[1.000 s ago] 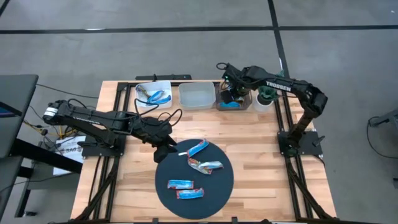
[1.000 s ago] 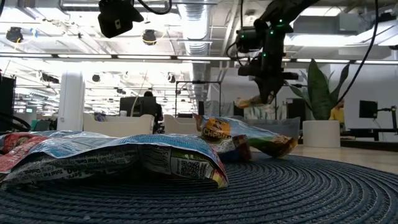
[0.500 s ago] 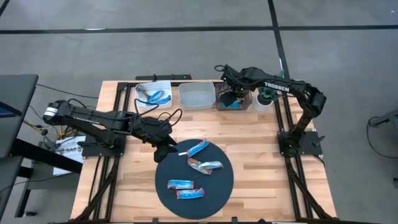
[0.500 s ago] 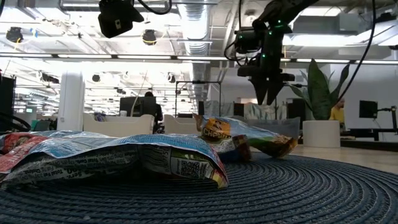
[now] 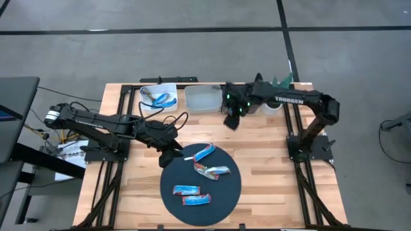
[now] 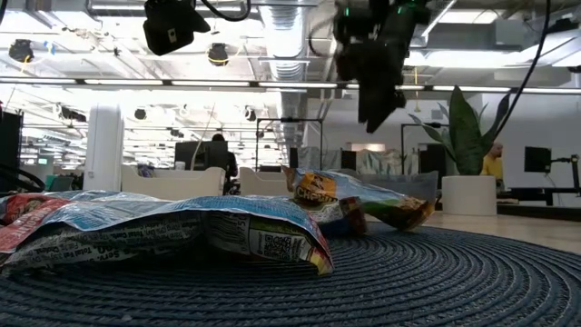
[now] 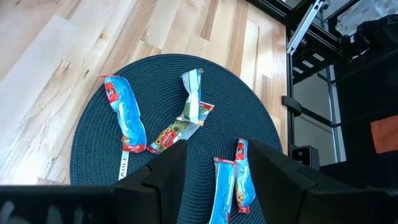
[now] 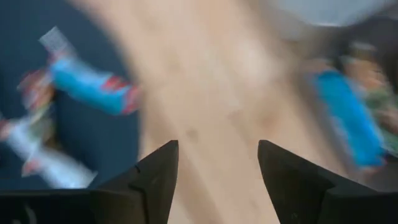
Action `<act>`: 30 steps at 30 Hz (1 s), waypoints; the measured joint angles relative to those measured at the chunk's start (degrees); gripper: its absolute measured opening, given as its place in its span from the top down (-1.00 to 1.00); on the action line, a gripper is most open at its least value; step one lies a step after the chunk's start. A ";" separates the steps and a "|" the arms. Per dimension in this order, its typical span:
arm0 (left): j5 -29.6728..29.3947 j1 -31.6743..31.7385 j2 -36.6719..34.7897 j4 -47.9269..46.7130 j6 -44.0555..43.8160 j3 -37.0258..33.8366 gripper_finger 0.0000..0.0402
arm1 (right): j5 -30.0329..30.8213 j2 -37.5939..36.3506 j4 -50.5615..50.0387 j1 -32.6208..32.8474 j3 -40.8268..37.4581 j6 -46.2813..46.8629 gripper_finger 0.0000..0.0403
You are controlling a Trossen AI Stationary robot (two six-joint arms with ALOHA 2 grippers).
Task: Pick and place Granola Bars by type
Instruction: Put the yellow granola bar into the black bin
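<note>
1. Wooden table fills the middle of a room with a grey floor, and a round dark blue mat lies on its front part.
2. The right gripper hangs above bare wood, between the mat and the trays at the back. Its two fingers stand apart with nothing between them.
3. The left gripper waits at the mat's edge, fingers partly open and empty.
4. Five Granola Bars lie on the mat, mostly bright blue.
5. A blue bar lies in the white tray at the back left.
6. A clear tray sits beside it.
</note>
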 joint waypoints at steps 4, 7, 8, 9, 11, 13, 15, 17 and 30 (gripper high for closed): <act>-0.02 -0.01 0.00 -0.02 -0.02 0.00 0.19 | -0.37 -1.54 -1.10 8.17 0.00 -4.68 -0.05; -0.04 0.01 0.00 -0.02 -0.02 0.00 0.19 | -0.38 -1.89 -1.17 14.21 0.00 -6.71 -0.06; -0.04 0.01 0.00 -0.07 -0.02 0.00 0.19 | -0.29 -1.91 -1.10 16.07 0.00 -6.79 -0.06; -0.04 0.01 0.00 -0.03 -0.02 0.00 0.19 | -0.23 -1.91 -0.99 17.85 0.00 -6.82 -0.05; -0.04 0.00 0.00 -0.04 -0.02 0.00 0.19 | -0.18 -1.79 -0.29 21.00 0.00 -6.93 -0.05; -0.04 0.01 0.00 -0.02 -0.02 0.00 0.19 | 0.15 -0.91 1.10 23.57 0.05 -6.81 -0.04; -0.07 -0.01 0.00 -0.04 -0.02 0.00 0.19 | 1.13 -0.69 0.99 25.41 -0.11 -6.76 -0.03; -0.07 -0.01 0.00 -0.04 -0.02 0.00 0.19 | 1.98 0.40 3.13 27.01 0.19 -6.75 -0.02; 0.03 -0.01 0.00 -0.83 -0.68 0.00 0.19 | 0.94 13.71 11.41 31.67 -0.02 -6.30 0.02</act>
